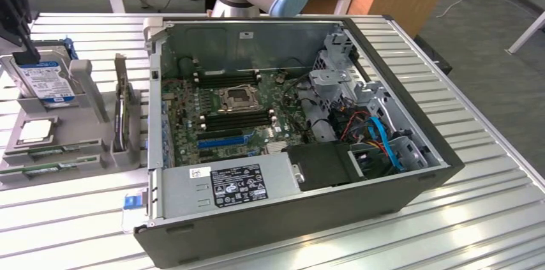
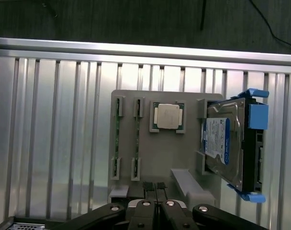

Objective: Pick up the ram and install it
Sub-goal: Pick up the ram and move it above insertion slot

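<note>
Two ram sticks (image 2: pixel 117 139) (image 2: pixel 137 138) stand edge-on in the slots of a grey holder (image 2: pixel 140 158); they are thin green boards. In the exterior view they lie at the holder's near end (image 1: pixel 51 150) (image 1: pixel 47 168), at the exterior view's left. My gripper (image 2: pixel 155 188) hangs above the holder, over its edge next to the ram slots. Its black fingers (image 2: pixel 147 188) are pressed together with nothing between them. In the exterior view the gripper (image 1: pixel 25 50) is a dark shape above the hard drive. The motherboard's memory slots (image 1: pixel 238 119) sit inside the open computer case (image 1: pixel 409 174).
The holder also carries a silver processor chip (image 2: pixel 167 116) and a hard drive with a blue-white label (image 2: pixel 224 143) in a blue bracket. An upright card (image 1: pixel 122 107) stands in the holder beside the case. Everything rests on a ribbed metal table (image 1: pixel 477 219).
</note>
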Tool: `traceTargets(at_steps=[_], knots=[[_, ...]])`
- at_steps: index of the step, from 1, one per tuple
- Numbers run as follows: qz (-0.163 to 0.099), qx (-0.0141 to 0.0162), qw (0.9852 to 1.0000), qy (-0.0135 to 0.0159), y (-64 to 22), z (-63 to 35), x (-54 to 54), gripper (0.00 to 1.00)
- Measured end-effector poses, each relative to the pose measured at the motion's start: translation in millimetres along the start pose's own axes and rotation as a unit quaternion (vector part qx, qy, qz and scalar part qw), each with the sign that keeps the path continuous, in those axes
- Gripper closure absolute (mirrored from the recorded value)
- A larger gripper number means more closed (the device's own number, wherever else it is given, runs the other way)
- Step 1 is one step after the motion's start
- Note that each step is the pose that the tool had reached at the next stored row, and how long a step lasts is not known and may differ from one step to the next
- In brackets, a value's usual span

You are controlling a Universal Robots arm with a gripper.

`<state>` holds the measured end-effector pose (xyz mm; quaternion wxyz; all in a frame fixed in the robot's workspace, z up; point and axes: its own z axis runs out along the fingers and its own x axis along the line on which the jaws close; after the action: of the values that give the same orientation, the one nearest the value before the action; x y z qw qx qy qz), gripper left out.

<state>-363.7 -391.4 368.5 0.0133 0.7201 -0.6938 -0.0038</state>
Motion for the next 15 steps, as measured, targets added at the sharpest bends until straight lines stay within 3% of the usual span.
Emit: traceTargets(at_steps=[13,15], knots=[[0.0,0.0003,1.0,-0.0012,0.1,0.1,0.8,0.9],[0.0,0.0007,1.0,-0.0032,0.4,0.1,1.2,0.9]])
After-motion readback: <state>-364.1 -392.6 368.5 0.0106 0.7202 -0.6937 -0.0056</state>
